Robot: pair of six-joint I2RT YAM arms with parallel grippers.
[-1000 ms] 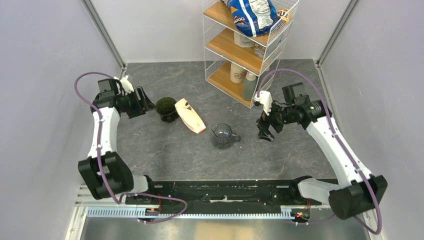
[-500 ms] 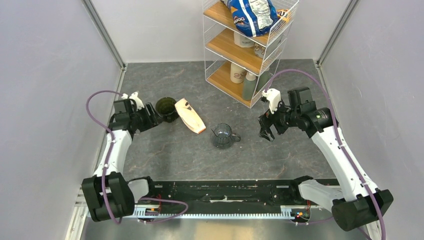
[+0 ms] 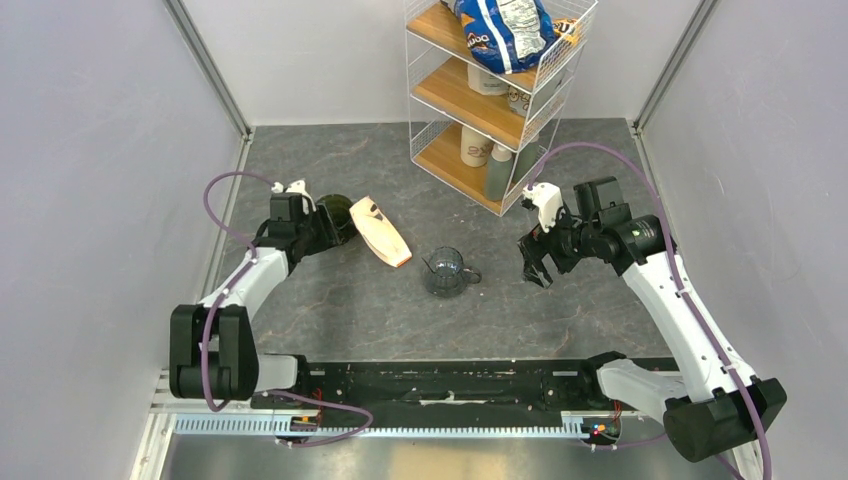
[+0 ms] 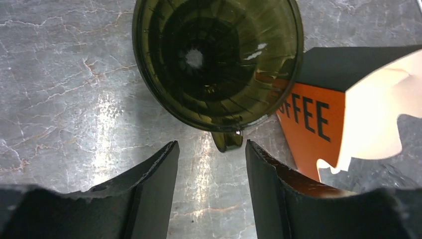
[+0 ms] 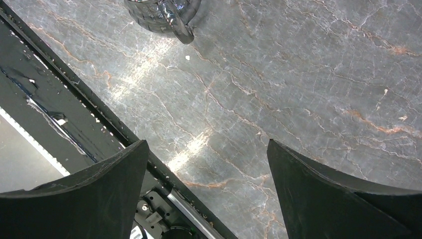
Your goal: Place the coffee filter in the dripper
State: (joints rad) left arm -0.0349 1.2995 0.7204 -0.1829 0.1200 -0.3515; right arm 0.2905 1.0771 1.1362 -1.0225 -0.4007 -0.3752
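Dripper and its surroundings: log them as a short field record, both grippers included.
dripper: upright on the table, empty, handle toward the left gripper
left gripper: open, just short of the handle, holding nothing
right gripper: open above the table, holding nothing
packet: tan with an orange end, standing open beside the dripper, contact unclear
glass vessel: standing apart, between packet and right gripper
coffee filter: no loose one visible

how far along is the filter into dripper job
Done: nothing yet; the dripper is empty. In hand: the left jaws stand open, just short of its handle, gripping nothing; the right jaws are open over the table. Left: getting a filter, none loose in view, perhaps from the packet beside the dripper, and seating it.
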